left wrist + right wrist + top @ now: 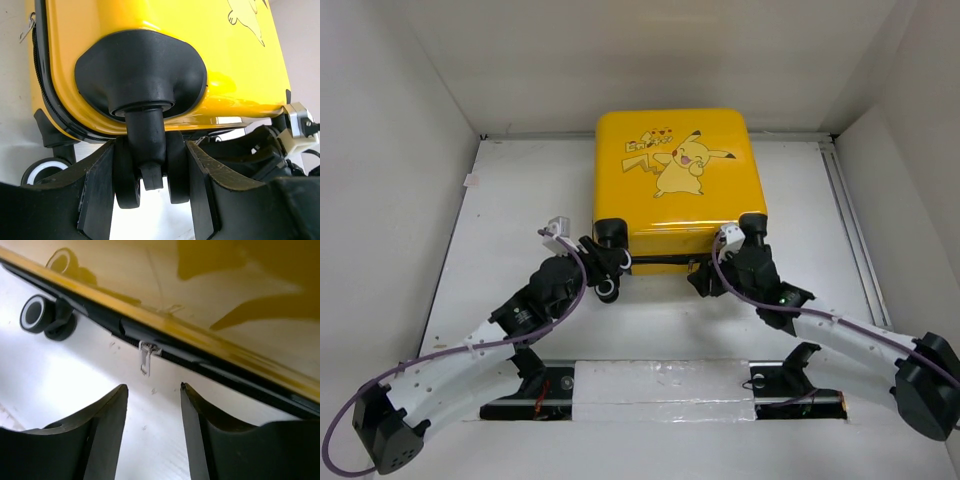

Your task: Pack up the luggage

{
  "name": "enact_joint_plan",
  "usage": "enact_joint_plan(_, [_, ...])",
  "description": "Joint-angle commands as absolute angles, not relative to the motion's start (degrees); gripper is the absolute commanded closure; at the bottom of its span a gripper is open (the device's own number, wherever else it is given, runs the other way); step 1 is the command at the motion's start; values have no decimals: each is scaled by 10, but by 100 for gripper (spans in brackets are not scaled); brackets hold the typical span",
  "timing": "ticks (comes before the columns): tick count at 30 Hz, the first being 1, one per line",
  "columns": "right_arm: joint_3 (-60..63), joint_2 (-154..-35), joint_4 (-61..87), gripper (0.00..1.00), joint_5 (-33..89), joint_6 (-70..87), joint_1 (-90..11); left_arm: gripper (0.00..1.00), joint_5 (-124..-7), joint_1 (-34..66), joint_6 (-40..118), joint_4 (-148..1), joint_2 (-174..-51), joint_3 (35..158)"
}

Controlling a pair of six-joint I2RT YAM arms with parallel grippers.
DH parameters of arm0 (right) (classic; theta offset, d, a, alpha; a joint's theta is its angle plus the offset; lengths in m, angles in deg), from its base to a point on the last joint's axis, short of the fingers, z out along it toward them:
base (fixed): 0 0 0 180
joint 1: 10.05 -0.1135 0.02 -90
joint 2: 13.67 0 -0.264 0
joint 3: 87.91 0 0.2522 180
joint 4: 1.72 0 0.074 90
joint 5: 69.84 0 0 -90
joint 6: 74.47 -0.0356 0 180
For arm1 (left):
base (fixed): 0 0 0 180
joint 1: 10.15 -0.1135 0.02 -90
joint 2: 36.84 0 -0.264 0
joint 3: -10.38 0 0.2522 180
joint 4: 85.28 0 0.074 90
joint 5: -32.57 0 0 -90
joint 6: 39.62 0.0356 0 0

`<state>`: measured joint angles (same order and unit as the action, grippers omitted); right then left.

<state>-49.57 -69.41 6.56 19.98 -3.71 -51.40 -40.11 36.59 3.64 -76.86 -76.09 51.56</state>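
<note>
The luggage [675, 180], a yellow hard-shell suitcase with a Pikachu print, lies flat and closed at the back middle of the table. My left gripper [603, 264] is at its near left corner. In the left wrist view the left gripper [150, 172] is shut on a black twin wheel [127, 175] of the luggage [165, 30]. My right gripper [700, 277] is open and empty at the near edge. In the right wrist view the right gripper [152, 387] sits just below a silver zip pull [145, 359] hanging from the black zip band [200, 362].
A second wheel with a white ring [36, 315] stands on the white table [520, 200] further along the luggage's near edge. Grey walls close in the left, back and right. The arm bases [660, 392] sit at the near edge.
</note>
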Motion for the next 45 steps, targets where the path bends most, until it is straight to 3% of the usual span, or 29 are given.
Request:
enact_joint_plan(1, [-466,-706,26,47,173,-32,-517,100,-439,365,57,-852,-760,523])
enact_joint_plan(10, [-445,-782,-57,46,166,-18,-517,100,-447,365,69,-860,-760,538])
enact_joint_plan(15, [-445,-800,-106,58,167,-30,-517,100,-453,365,69,-860,-755,532])
enact_joint_plan(22, [-445,-795,-140,58,159,-57,-517,100,-453,365,74,-861,-744,524])
enact_joint_plan(26, [-445,-795,-158,70,153,-79,-517,100,-459,365,74,-861,-744,524])
enact_joint_plan(32, [-451,-812,-189,98,159,-106,-517,100,-459,365,74,-867,-749,524])
enact_joint_plan(36, [-457,-797,-189,100,159,-112,-517,100,-446,365,74,-867,-749,517])
enact_joint_plan(42, [-472,-643,8,100,72,-104,-502,100,-384,365,79,-855,-736,524])
enact_joint_plan(45, [-490,-578,83,100,78,-90,-441,100,-358,365,85,-838,-736,531])
